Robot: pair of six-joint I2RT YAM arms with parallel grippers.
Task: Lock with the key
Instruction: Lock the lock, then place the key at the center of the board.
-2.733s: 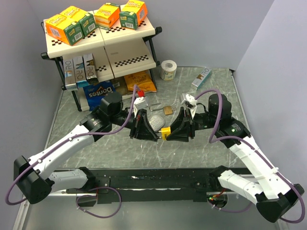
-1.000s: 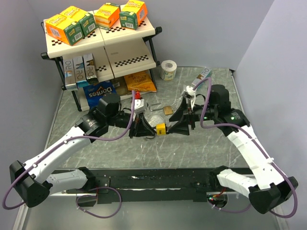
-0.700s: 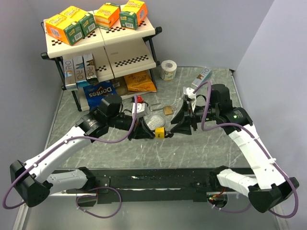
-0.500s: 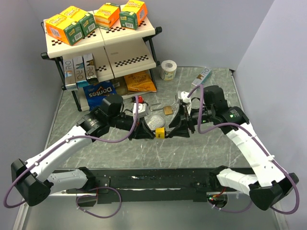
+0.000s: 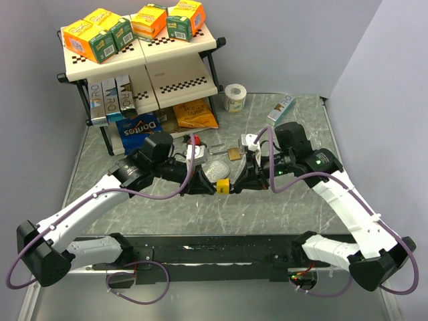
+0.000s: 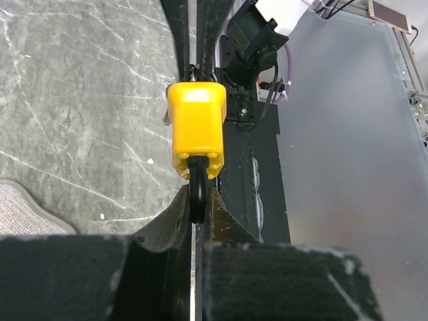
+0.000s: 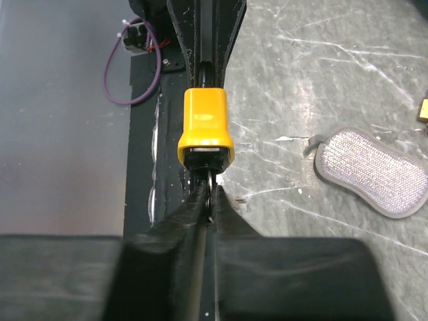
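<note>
Seen from above, two robot arms meet over the middle of a grey marble bench [image 5: 167,214], with a small yellow padlock [image 5: 223,185] held between them, clear of the surface.

The left end effector [image 5: 212,185] has its fingers pressed together on the padlock's black shackle [image 6: 196,194]. Its wrist camera shows the yellow body jutting straight out beyond the fingertips.

The right end effector [image 5: 234,184] comes in from the opposite side. Its wrist camera shows its fingers pinching a small metal key [image 7: 210,184] at the padlock's base, right at the keyhole face. How deep the key sits cannot be seen.

A silver mesh pad [image 7: 371,170] lies on the bench close by, apart from the padlock.

Progress, as a judgement: the padlock is picked up and steadied, and the key appears to be in the keyhole and gripped. What seems to remain is the turn of the key to lock it. Whether the shackle is fully seated, or the key already turned, cannot be told from these views.
</note>
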